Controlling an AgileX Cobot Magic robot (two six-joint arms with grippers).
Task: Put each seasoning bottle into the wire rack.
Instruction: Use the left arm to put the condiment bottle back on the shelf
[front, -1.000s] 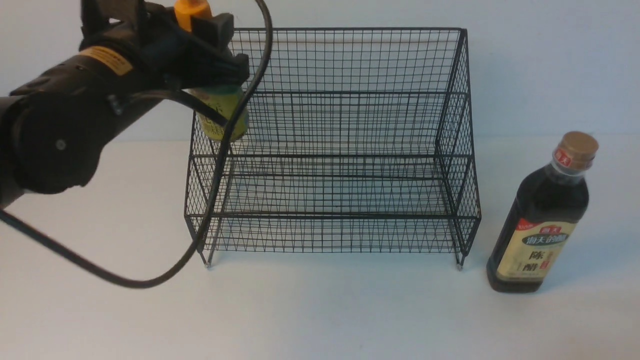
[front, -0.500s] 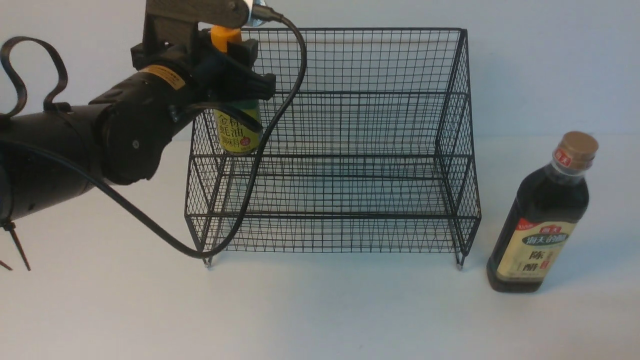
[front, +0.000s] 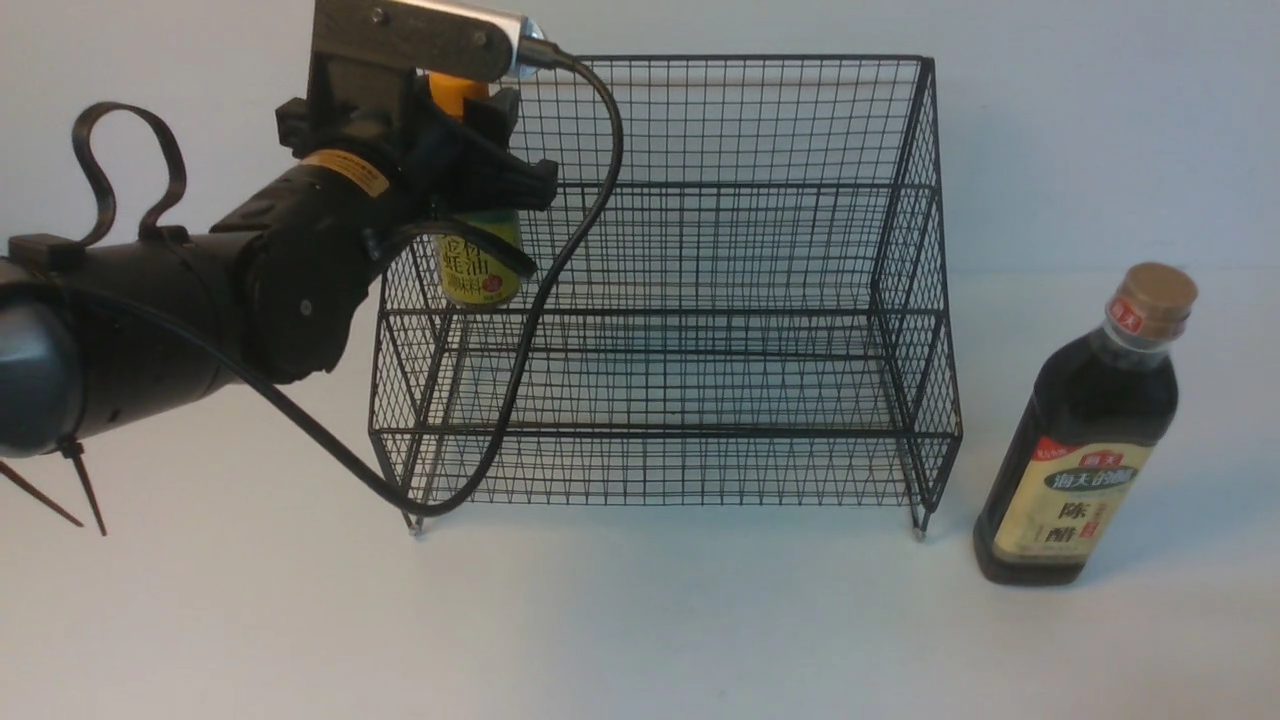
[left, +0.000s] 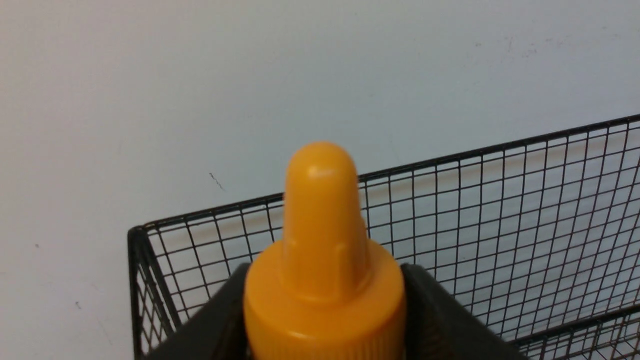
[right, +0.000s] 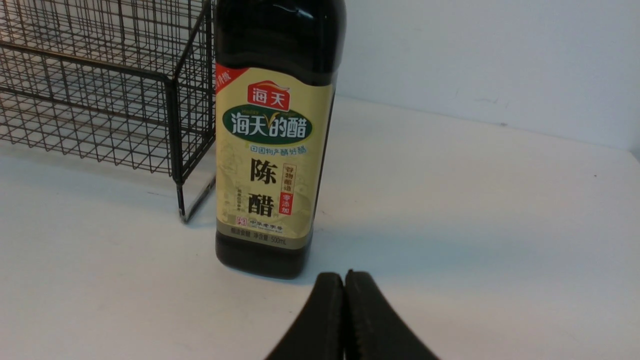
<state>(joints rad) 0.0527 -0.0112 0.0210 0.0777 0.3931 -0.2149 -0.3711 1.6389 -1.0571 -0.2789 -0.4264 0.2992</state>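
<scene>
On the white desk (front: 640, 620), the left gripper (front: 478, 160) pinches the small bottle (front: 480, 270) under its cap, upright at the wire rack (front: 700, 250) upper left corner, likely for release. The tall bottle (front: 1085, 440) stands outside, right of the rack; the right gripper (right: 344, 276) has its fingers pressed together.

The front camera looks forward and down on the table (front: 640, 630) and the whole rack (front: 700, 250), the left wrist camera crowds the orange-capped bottle (left: 324, 250) at the rack's ten o'clock, and the low right wrist camera closely faces the tall bottle (right: 274, 150) at three o'clock.
</scene>
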